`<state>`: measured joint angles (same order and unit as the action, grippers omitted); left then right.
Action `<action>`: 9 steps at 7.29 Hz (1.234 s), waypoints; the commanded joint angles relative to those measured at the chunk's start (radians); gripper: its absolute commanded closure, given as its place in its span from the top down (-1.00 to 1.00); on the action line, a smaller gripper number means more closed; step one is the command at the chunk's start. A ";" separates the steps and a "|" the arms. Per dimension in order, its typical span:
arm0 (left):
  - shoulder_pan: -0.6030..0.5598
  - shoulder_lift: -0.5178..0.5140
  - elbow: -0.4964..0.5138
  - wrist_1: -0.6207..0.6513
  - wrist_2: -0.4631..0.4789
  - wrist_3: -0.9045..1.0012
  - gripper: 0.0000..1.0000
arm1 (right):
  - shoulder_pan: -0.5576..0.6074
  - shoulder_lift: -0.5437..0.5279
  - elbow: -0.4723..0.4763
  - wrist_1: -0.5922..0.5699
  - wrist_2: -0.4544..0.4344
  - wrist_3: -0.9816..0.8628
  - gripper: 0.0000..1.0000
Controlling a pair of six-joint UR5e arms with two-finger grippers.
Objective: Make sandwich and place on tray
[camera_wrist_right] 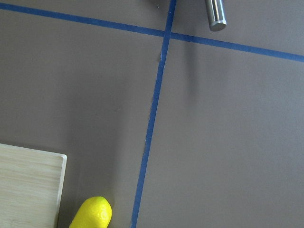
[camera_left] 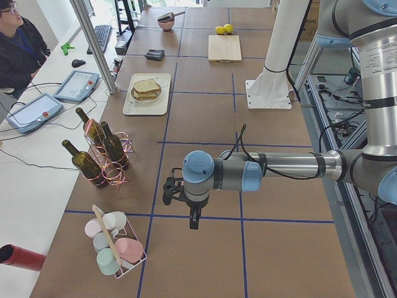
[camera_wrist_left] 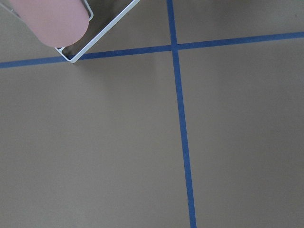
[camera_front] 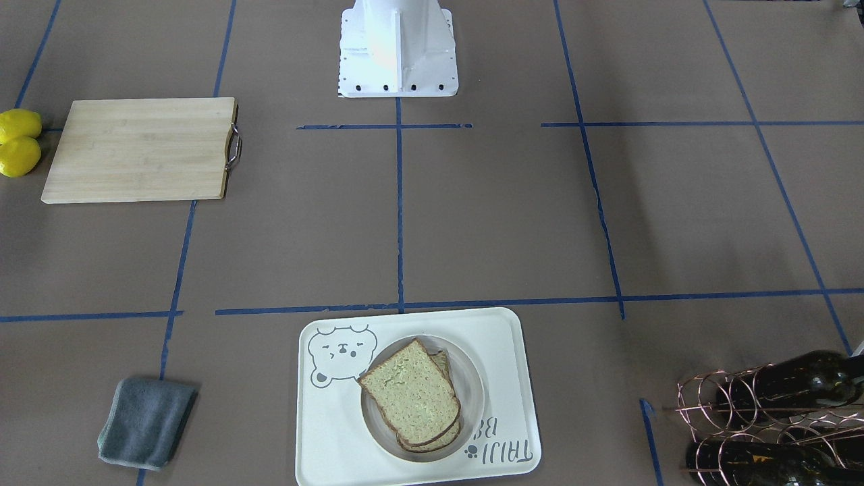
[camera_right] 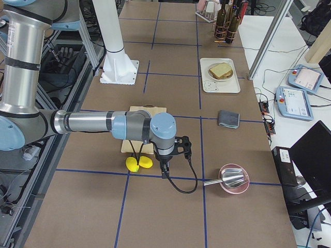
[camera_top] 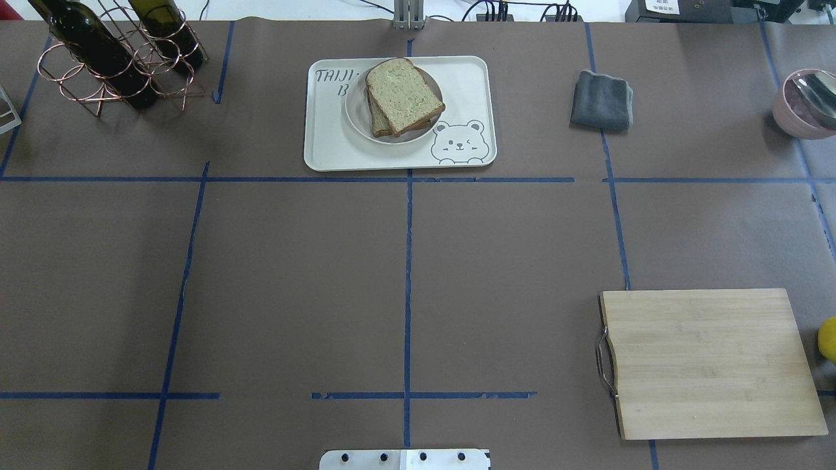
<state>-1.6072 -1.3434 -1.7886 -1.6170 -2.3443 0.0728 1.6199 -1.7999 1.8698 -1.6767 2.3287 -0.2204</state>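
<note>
Overhead exterior: the sandwich [camera_top: 403, 96] lies on a white plate [camera_top: 354, 104] in the tray [camera_top: 467, 85], far centre of the tabletop [camera_top: 294, 274], with the top slice skewed over the lower one. Both arms are well apart from the tray and show in the side views only. The left gripper [camera_left: 193, 220] hangs over bare tabletop near the pastel cups [camera_left: 128, 249], the right gripper [camera_right: 165, 173] hangs just beside the lemons [camera_right: 145, 163], and I cannot tell whether either set of jaws is released or clenched.

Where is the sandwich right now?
The sandwich sits top centre in the overhead view, on a white plate on the tray, between the bottle rack on the left and the grey cloth on the right.
</note>
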 commanded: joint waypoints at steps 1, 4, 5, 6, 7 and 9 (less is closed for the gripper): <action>-0.002 0.001 -0.014 -0.001 0.000 0.001 1.00 | 0.000 0.002 0.000 0.000 -0.002 0.004 1.00; 0.000 -0.006 -0.021 -0.001 0.000 0.002 1.00 | 0.000 0.019 -0.001 -0.002 0.006 0.000 1.00; 0.000 -0.005 -0.026 0.000 0.000 0.002 1.00 | 0.000 0.017 -0.004 -0.002 0.005 0.003 1.00; 0.000 -0.002 -0.026 0.000 0.000 0.002 1.00 | 0.000 0.019 -0.020 -0.003 0.005 0.006 1.00; 0.000 -0.002 -0.026 0.000 0.000 0.002 1.00 | 0.000 0.017 -0.024 -0.002 -0.002 0.001 1.00; 0.000 -0.002 -0.034 0.000 -0.001 0.002 1.00 | 0.000 0.019 -0.018 -0.002 0.001 0.004 1.00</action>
